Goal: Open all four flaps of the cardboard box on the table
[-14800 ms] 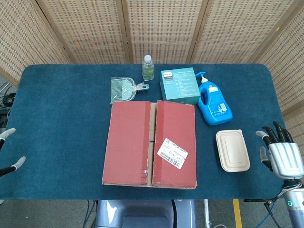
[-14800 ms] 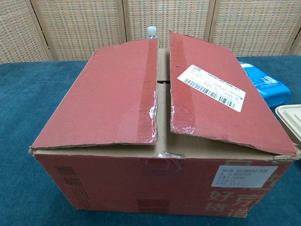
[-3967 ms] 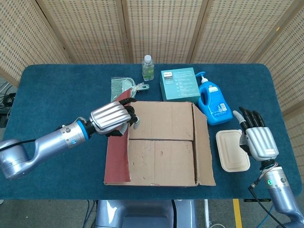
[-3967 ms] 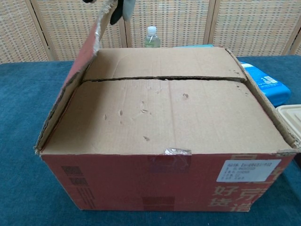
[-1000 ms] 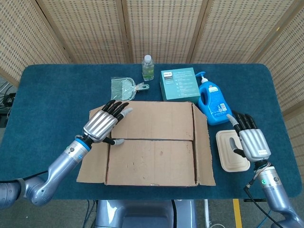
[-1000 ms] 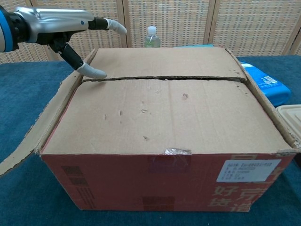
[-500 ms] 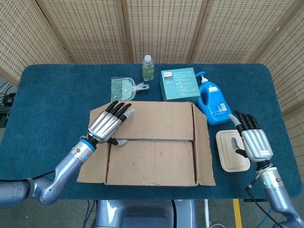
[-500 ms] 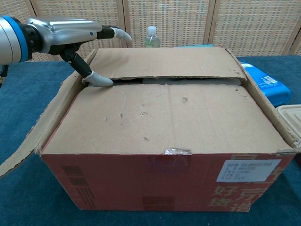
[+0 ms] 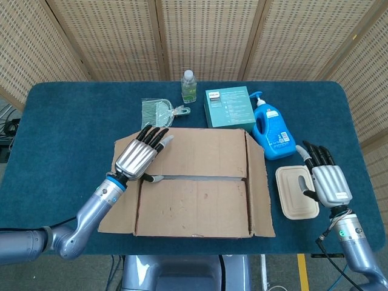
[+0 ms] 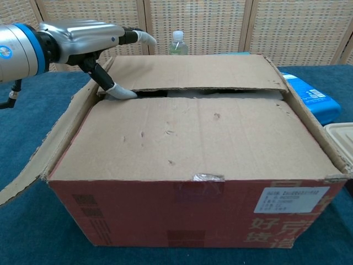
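The cardboard box (image 9: 194, 206) sits mid-table with its two red outer flaps folded out, one to the left (image 9: 120, 209) and one to the right (image 9: 259, 194). The two plain inner flaps still lie across the top. The far flap (image 10: 198, 72) is raised a little, leaving a dark gap along the seam with the near flap (image 10: 193, 138). My left hand (image 9: 138, 156) hovers over the far flap's left end with fingers spread, and its thumb tip (image 10: 121, 93) is tucked into the seam. My right hand (image 9: 330, 182) is open beside the box, holding nothing.
Behind the box stand a water bottle (image 9: 189, 86), a small dustpan and brush (image 9: 157, 112), a teal carton (image 9: 229, 108) and a blue detergent bottle (image 9: 271, 130). A beige lidded food container (image 9: 296, 191) lies between the box and my right hand.
My left thumb has slid into the seam and the far inner flap's edge has lifted, widening the gap. The right hand has drifted slightly right.
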Robot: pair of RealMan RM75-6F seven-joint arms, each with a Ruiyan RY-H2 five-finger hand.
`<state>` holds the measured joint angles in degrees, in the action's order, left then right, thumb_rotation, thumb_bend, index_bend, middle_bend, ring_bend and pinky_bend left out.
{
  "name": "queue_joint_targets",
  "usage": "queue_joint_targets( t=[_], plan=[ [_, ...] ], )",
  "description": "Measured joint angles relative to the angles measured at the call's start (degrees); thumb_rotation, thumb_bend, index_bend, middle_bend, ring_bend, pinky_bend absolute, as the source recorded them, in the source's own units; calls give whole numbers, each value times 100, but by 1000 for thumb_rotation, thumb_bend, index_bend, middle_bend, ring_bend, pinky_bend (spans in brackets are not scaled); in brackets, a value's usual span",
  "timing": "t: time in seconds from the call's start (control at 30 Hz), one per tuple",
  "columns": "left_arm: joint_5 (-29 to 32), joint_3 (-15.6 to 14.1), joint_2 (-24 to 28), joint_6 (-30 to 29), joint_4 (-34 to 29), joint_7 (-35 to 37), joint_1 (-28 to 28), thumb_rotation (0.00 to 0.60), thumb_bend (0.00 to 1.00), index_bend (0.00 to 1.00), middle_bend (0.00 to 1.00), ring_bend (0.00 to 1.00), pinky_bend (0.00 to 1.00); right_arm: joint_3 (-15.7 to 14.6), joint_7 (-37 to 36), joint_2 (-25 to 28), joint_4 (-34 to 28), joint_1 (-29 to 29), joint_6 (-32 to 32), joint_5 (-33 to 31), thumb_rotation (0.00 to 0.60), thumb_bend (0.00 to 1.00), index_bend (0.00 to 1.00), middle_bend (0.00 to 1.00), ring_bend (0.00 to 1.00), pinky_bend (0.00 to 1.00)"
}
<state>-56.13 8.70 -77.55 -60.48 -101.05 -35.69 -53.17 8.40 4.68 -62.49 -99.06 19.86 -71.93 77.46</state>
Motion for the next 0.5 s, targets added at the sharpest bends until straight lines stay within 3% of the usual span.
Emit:
queue_joint_targets(
  t=[0.2, 0.5],
  plan=[
    [-239, 95, -40, -296, 41, 139, 91, 385, 223, 0, 0, 0, 0, 3, -22, 12, 2, -10, -4, 6, 600, 569, 13, 15, 0, 20],
    [-345, 408, 304, -533, -129, 443, 239, 384, 224, 0, 0, 0, 0, 15, -48, 1, 15, 28, 50, 28, 600, 569, 12, 15, 0, 20]
  ],
)
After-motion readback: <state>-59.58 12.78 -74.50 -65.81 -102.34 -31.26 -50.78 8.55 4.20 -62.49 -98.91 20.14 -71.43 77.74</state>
